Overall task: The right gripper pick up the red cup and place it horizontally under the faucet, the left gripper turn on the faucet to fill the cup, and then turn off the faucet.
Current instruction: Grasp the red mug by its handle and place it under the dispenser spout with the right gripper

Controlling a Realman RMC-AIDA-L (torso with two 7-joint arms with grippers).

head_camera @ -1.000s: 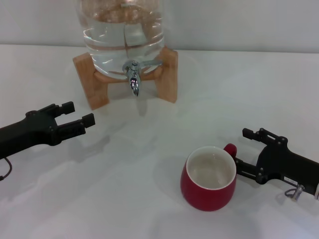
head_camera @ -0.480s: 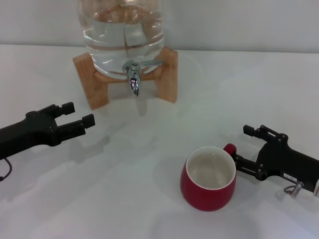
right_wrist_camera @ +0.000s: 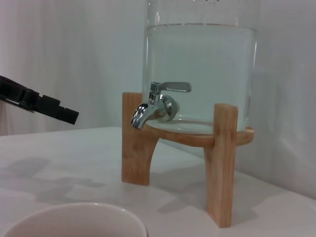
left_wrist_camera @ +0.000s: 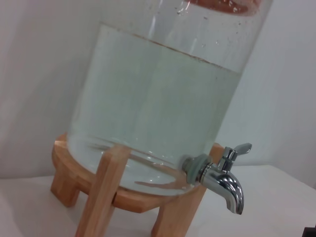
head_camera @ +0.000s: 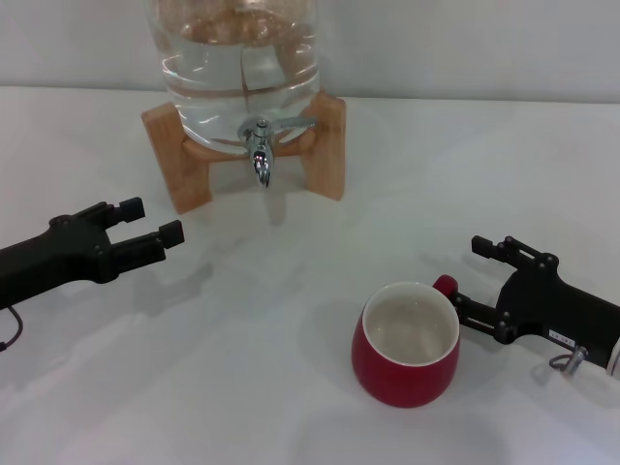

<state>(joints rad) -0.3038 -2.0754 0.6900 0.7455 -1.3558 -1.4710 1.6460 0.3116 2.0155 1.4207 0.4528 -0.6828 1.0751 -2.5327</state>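
With the task barely underway, the right gripper [head_camera: 463,279], jaws spread, is sitting beside the red cup [head_camera: 406,344], ungrasped, upright, well short of the faucet [head_camera: 260,148], while the left gripper [head_camera: 150,222] is waiting with jaws spread.

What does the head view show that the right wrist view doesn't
Only the head view shows the right gripper, open beside the handle of the red cup, and the cup's whole red body.
Only the right wrist view shows the faucet side-on, with its lever horizontal.
Both show the water jug, its wooden stand, the left gripper and the cup's rim.
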